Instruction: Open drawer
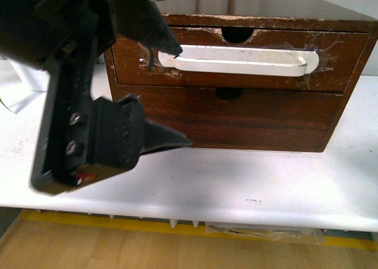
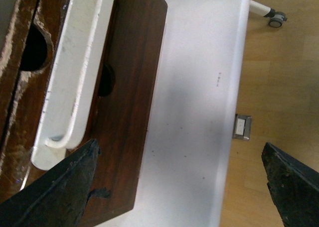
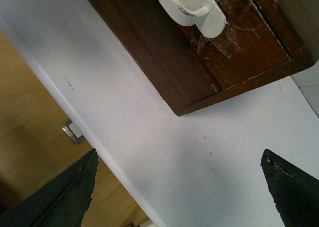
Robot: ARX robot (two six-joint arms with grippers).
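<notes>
The drawer (image 1: 331, 68) is the upper one of a small dark wooden chest; its front looks flush with the chest. A long white bar handle (image 1: 242, 61) is taped across it, below a half-round notch (image 1: 237, 34) in the chipped top edge. My left gripper (image 1: 180, 95) fills the near left, open, its upper fingertip (image 1: 171, 46) at the handle's left end and its lower one in front of the plain lower drawer. In the left wrist view the left gripper (image 2: 179, 147) is open beside the handle (image 2: 75, 72). My right gripper (image 3: 179, 155) hangs open over the table, short of the handle's end (image 3: 192, 5).
The chest stands on a white table (image 1: 236, 186); its plain lower drawer (image 1: 248, 118) has no handle. The table's front edge runs near, with wooden floor below it. A white plant pot stands at the left. A metal floor box (image 2: 242, 126) sits on the floor.
</notes>
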